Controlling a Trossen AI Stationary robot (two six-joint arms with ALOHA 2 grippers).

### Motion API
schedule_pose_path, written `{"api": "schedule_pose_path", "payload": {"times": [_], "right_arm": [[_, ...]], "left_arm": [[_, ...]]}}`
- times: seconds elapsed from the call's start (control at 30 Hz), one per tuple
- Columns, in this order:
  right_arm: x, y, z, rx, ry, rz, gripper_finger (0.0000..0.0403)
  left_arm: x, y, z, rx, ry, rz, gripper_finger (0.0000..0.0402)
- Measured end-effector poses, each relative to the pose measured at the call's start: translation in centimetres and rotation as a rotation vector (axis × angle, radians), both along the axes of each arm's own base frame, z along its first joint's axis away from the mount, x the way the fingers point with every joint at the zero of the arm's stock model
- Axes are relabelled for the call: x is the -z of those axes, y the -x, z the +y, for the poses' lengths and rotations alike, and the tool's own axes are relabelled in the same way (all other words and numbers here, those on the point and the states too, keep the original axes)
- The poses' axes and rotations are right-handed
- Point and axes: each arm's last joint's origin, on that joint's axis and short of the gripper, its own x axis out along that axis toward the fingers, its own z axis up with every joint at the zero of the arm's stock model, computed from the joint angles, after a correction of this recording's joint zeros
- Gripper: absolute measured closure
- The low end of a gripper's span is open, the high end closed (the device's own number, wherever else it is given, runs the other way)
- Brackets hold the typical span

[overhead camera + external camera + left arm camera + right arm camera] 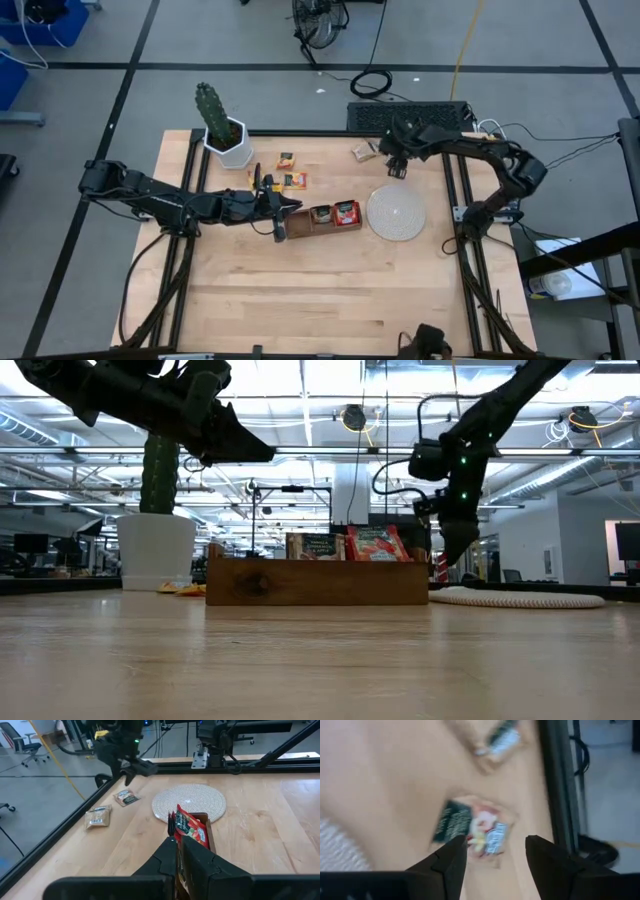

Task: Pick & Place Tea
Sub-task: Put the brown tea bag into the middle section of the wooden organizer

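Two tan tea sachets lie flat on the table near its far right edge. At least three more sachets, yellow and red, lie flat by the plant pot. A red sachet and a dark one stand on edge in the wooden tray. My right gripper hovers open above one tan sachet, pointing steeply down, with nothing between its fingers. My left gripper is shut and hangs over the tray's left end, touching nothing.
A round woven disc lies right of the tray. A cactus in a white pot stands at the far left. Black frame rails run along the table's right side. The near half of the table is bare wood.
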Motion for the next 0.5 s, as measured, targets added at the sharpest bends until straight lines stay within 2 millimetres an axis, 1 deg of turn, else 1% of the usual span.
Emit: {"api": "schedule_pose_path", "payload": {"times": [0.07,0.17,0.3,0.4,0.5], "right_arm": [[0.3,0.6,-1.0,0.080,-0.063,-0.080,0.0213],[1.3,1.7,-2.5,0.214,-0.124,-0.135,0.0214],[2.5,3.0,-4.4,0.422,-0.133,-0.187,0.0223],[3.1,3.6,-5.1,0.541,-0.109,-0.193,0.0233],[3.4,3.8,-5.4,0.599,-0.047,-0.145,0.0242]], "left_arm": [[0.0,0.0,0.0,0.000,0.000,0.000,0.0371],[0.0,0.0,0.0,0.001,-0.004,0.001,0.0371],[0.0,0.0,0.0,0.001,-0.003,0.001,0.0371],[0.0,0.0,0.0,0.002,-0.003,0.002,0.0371],[0.0,0.0,0.0,0.006,-0.002,0.002,0.0371]]}}
